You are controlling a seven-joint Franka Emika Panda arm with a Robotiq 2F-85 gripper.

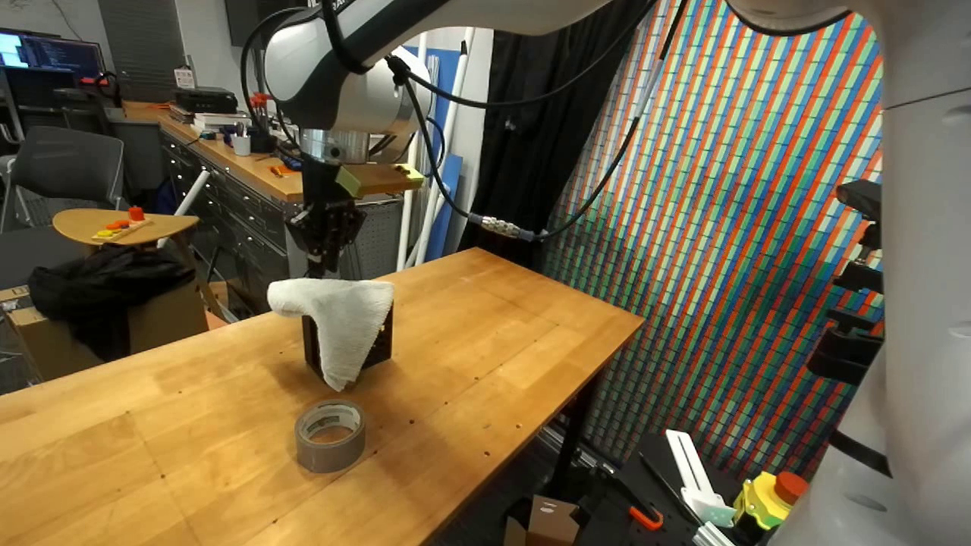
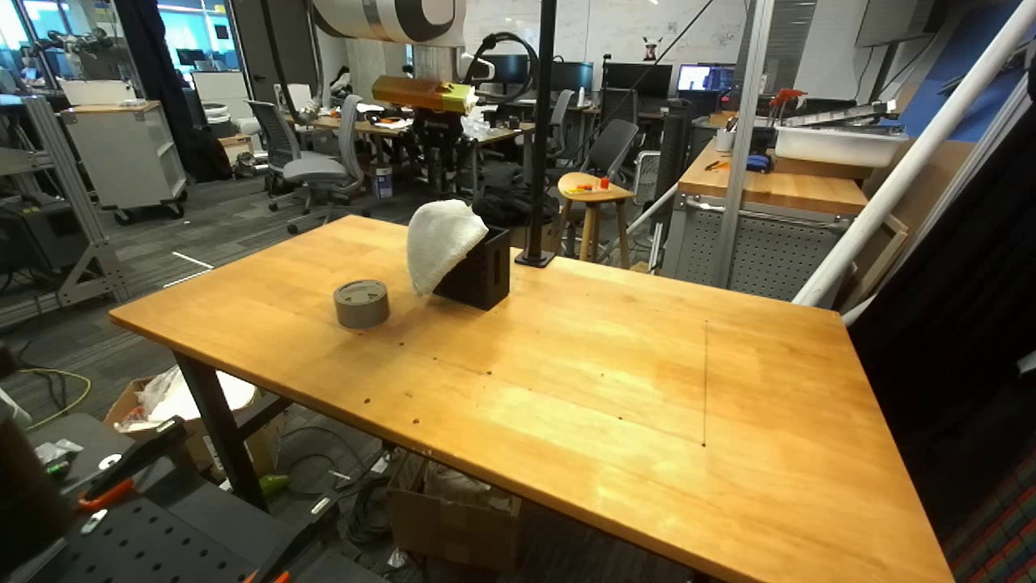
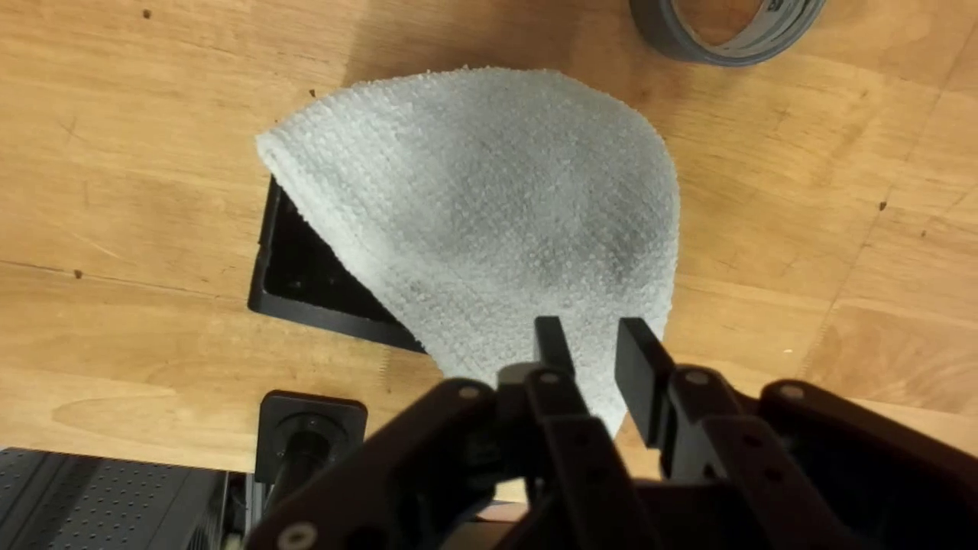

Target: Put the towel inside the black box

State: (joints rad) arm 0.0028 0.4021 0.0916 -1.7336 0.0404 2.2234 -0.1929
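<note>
Your white towel (image 3: 489, 191) lies draped over the top and down the side of the black box (image 2: 488, 271).
You have the gripper (image 3: 593, 340) pointing down above the towel, its jaws parted by a narrow gap through which white cloth shows, nothing pinched between them; the views cannot tell you whether either tip brushes the cloth. In both exterior views the towel hangs over the box's rim toward the wooden table (image 1: 485, 364); your wrist view shows one corner of the box's mouth uncovered. The grey duct tape roll (image 2: 362, 310) sits on the table near the towel's hanging end, apart from it.
</note>
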